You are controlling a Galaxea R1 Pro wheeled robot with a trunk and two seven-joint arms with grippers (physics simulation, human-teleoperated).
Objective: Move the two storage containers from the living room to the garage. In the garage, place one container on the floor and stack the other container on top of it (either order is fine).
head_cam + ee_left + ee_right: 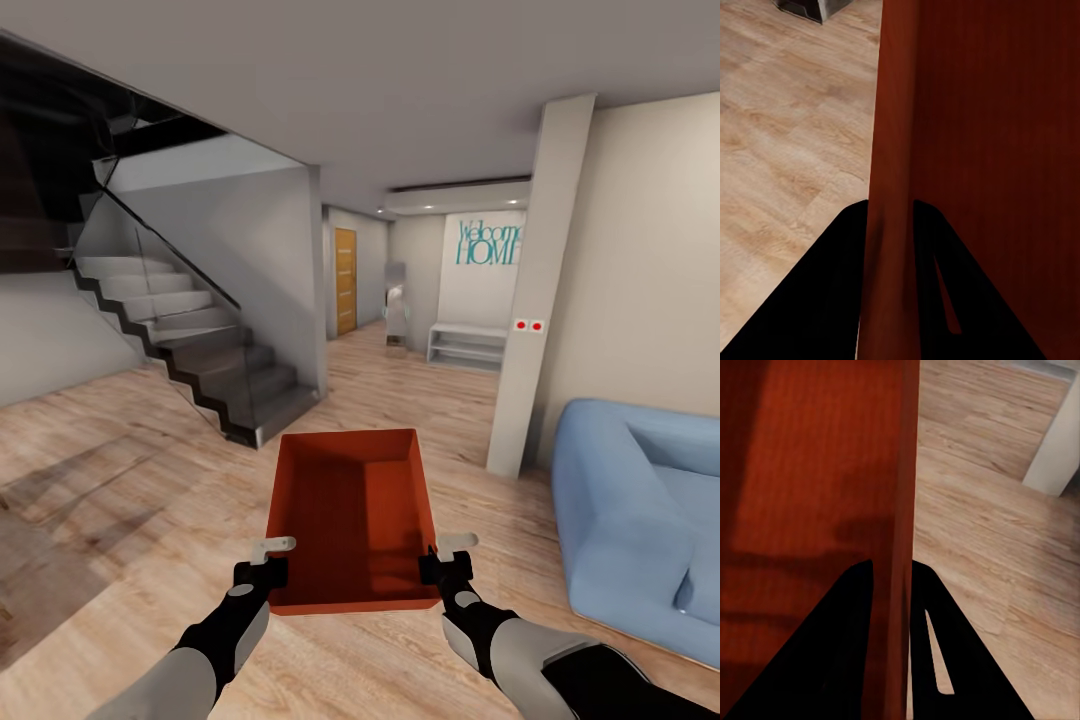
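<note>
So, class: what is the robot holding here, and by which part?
One storage container, held by both end effectors: left on its left side wall, right on its right side wall, near the robot.

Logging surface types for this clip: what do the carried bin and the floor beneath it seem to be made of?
Storage container: likely moulded plastic, matte red-orange, with fine ribbing on its walls in both wrist views. Floor: light wood planks or laminate, with visible grain, seams and a slight sheen.

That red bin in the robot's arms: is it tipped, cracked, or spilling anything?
Nothing stands out. The bin is empty and looks level and whole, held above the wood floor, with the left gripper clamped on one side wall and the right gripper on the other.
</note>
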